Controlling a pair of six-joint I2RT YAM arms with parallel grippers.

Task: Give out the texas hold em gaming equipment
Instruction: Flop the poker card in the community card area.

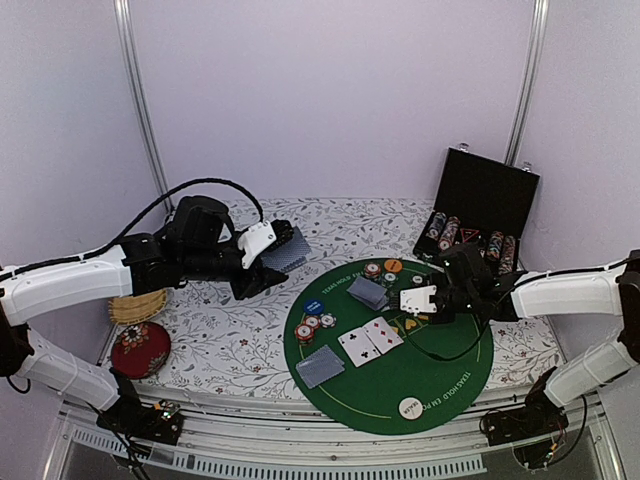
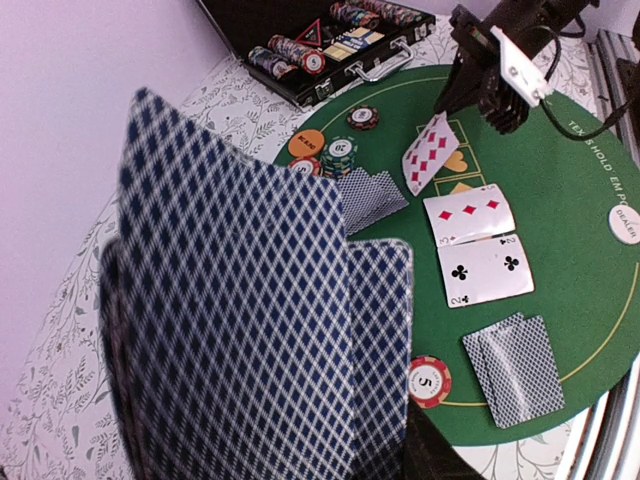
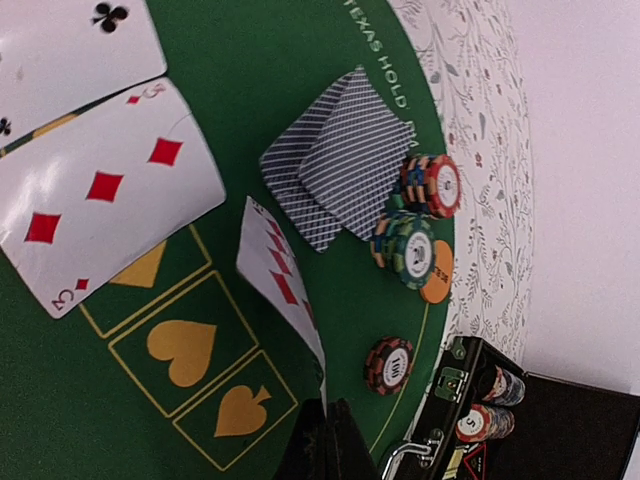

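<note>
Left claw (image 1: 272, 262) pinches a pack of cards (image 2: 250, 300), raised. To its right on the green mat (image 1: 440, 375) lie two face-down pairs (image 1: 368, 292), chip stacks (image 1: 312, 325) and two face-up cards (image 1: 370, 342). Right claw (image 1: 435, 298) grips a diamond card (image 1: 418, 298), tilted just left of it. The board looks partly dealt, with more cards due.

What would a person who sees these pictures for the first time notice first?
The round green mat lies right of centre, with face-up cards on it. The left hand grips blue-backed cards raised left of the mat. The right hand pinches one diamond card over its far side, before an open black case.
</note>
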